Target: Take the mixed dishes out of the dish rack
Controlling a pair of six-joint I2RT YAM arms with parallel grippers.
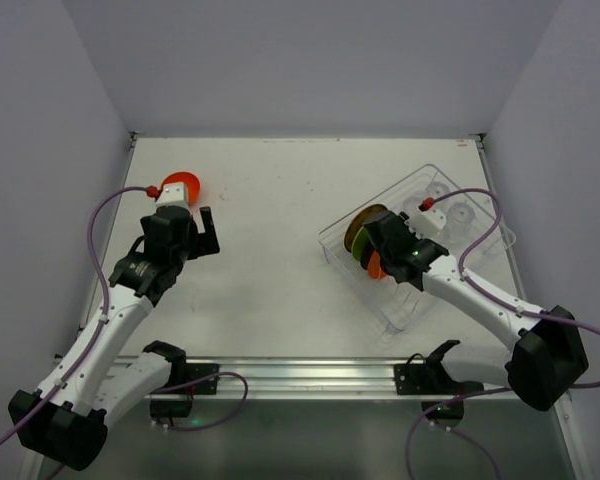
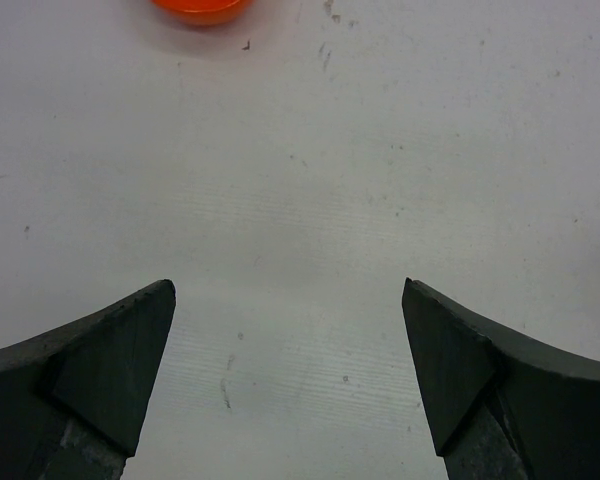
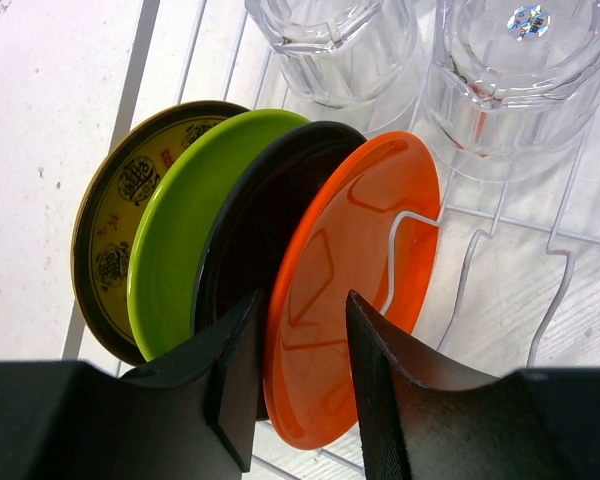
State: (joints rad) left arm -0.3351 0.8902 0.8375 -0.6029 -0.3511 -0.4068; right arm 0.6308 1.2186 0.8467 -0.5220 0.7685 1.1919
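The dish rack [image 1: 400,312] lies at the right of the table. In it four plates stand on edge in a row: brown-yellow patterned [image 3: 120,200], lime green [image 3: 190,200], dark [image 3: 270,210] and orange [image 3: 370,220]. Clear cups [image 3: 330,40] stand behind them. My right gripper [image 3: 302,300] straddles the orange plate's near rim. One finger sits between the dark and orange plates and the other in front of the orange face, with a gap still showing. The small orange-red bowl [image 1: 183,186] rests on the table at far left. My left gripper [image 2: 288,300] hovers open just short of it, holding nothing.
Thin wire dividers [image 3: 560,270] rise beside the orange plate, one looping across its face. A second clear cup [image 3: 515,80] stands at the rack's far right. The rack sits askew near the table's right edge [image 1: 500,215].
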